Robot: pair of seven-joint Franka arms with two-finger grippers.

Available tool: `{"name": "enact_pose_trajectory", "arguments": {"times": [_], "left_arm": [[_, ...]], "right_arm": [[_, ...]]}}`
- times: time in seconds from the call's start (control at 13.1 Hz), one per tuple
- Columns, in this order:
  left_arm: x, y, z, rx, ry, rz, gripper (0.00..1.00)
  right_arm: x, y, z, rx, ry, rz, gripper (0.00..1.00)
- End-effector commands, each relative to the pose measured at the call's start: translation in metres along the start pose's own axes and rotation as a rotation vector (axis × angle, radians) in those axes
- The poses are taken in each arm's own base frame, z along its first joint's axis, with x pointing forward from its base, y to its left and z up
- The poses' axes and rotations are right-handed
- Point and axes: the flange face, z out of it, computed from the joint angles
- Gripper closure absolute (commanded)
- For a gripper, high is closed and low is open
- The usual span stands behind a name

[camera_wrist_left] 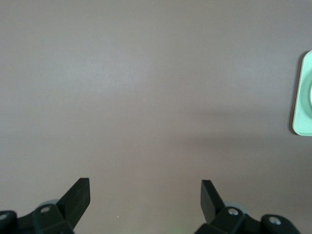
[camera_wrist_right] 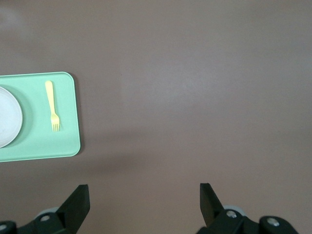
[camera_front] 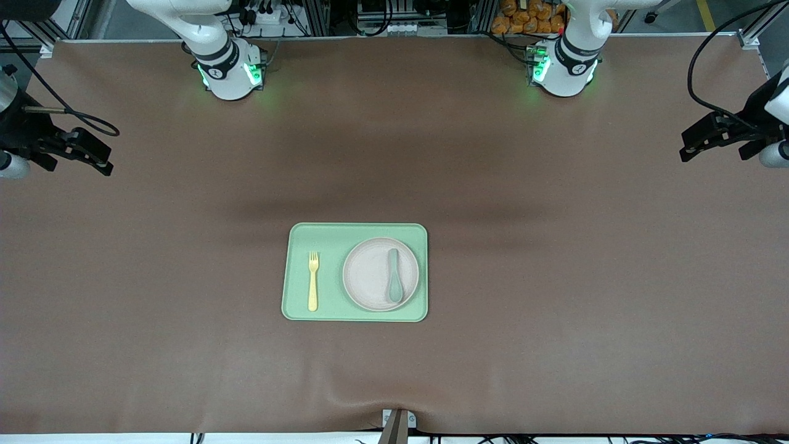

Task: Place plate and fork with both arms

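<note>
Matte brown worktop (camera_front: 555, 296), rectangular green tray (camera_front: 354, 231): on it a round beige plate (camera_front: 370, 274) carrying a spoon (camera_front: 394, 283), yellow fork (camera_front: 313, 280) beside the plate. Left claw (camera_wrist_left: 145, 192) and right claw (camera_wrist_right: 144, 195) released, waiting over bare worktop.

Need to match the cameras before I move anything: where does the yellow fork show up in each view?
Front view: the fork lies on the green tray, beside the plate, toward the right arm's end.
Right wrist view: the fork lies on the tray, by the plate's edge.
Left wrist view: the fork is not in it; only a tray corner shows.
Shared landmark: the green tray.
</note>
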Motion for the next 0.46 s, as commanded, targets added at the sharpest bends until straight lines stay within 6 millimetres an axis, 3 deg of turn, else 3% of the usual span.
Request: {"name": "enact_pose_trajectory", "arguments": {"times": [0.0, 0.38], "left_arm": [[-0.0126, -0.0024, -0.0171, -0.007, 0.008, 0.041, 0.0], [-0.0117, 0.0067, -0.0225, -0.038, 0.013, 0.039, 0.0]], "right_arm": [[0.0013, -0.0136, -0.0059, -0.002, -0.001, -0.024, 0.0], [0.0015, -0.0142, -0.0056, 0.019, -0.006, -0.02, 0.0]]}}
